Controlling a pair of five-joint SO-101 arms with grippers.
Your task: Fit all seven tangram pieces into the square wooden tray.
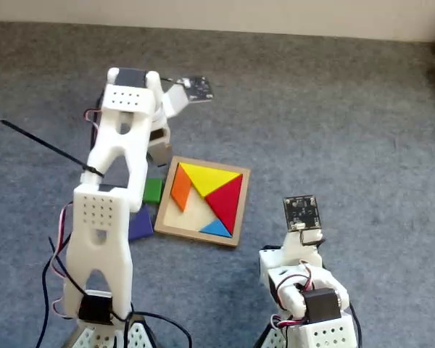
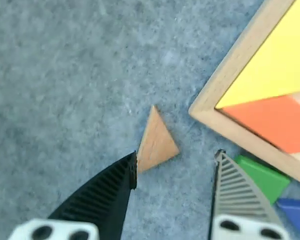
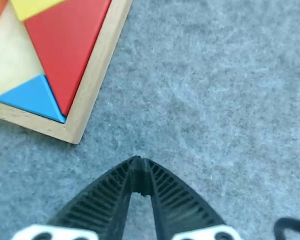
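1. The loose triangle (image 2: 156, 145) lies on the carpet (image 2: 65, 75) just ahead of the left gripper (image 2: 176, 167), between its parted fingertips and close to one of them.
2. The tray (image 2: 235, 65) lies beyond the other fingertip, apart from the loose triangle.
3. A square piece (image 2: 262, 175) and a further piece (image 2: 296, 210) lie outside the tray beside its rim, behind that fingertip.
4. The tray's nearest corner lies ahead and left of the right gripper (image 3: 140, 167). In it, a small triangle (image 3: 32, 95) touches a large triangle (image 3: 65, 40).

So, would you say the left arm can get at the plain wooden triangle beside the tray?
Probably yes: the left gripper is open right at the wooden triangle, which lies flat on bare carpet, clear of the tray, with nothing in between.
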